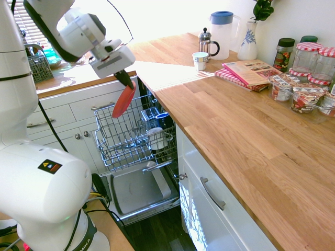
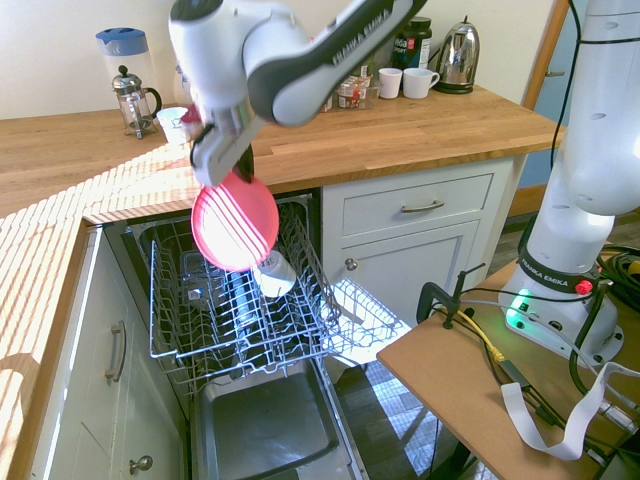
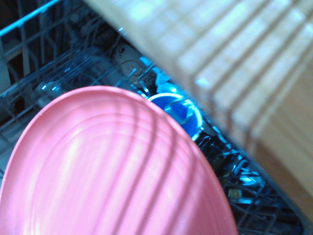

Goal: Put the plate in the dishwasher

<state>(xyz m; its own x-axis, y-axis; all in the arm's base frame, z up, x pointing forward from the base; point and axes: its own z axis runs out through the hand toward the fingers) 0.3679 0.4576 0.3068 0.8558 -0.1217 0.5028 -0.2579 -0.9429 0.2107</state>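
Note:
The coral-red plate (image 1: pixel 124 100) (image 2: pixel 235 225) (image 3: pixel 112 171) hangs on edge from its top rim, and my gripper (image 1: pixel 124 79) (image 2: pixel 232 162) is shut on that rim. It hovers above the pulled-out grey wire rack (image 1: pixel 123 137) (image 2: pixel 215 305) of the dishwasher, whose door panel (image 1: pixel 138 189) (image 2: pixel 265 425) lies open below. In the wrist view the plate fills the lower left, over the rack wires. The rack holds a white cup (image 1: pixel 156 138) (image 2: pixel 272 272) and a blue cup (image 1: pixel 162 117) (image 3: pixel 177 108).
A wooden countertop (image 1: pixel 246 130) (image 2: pixel 90 170) runs alongside and behind the dishwasher, carrying a French press (image 1: pixel 207 43), mug (image 1: pixel 200 60), jars (image 1: pixel 306 57) and a book (image 1: pixel 250 72). White cabinets (image 2: pixel 420 225) flank the opening. A small cutlery basket (image 1: pixel 40 65) stands on the left counter.

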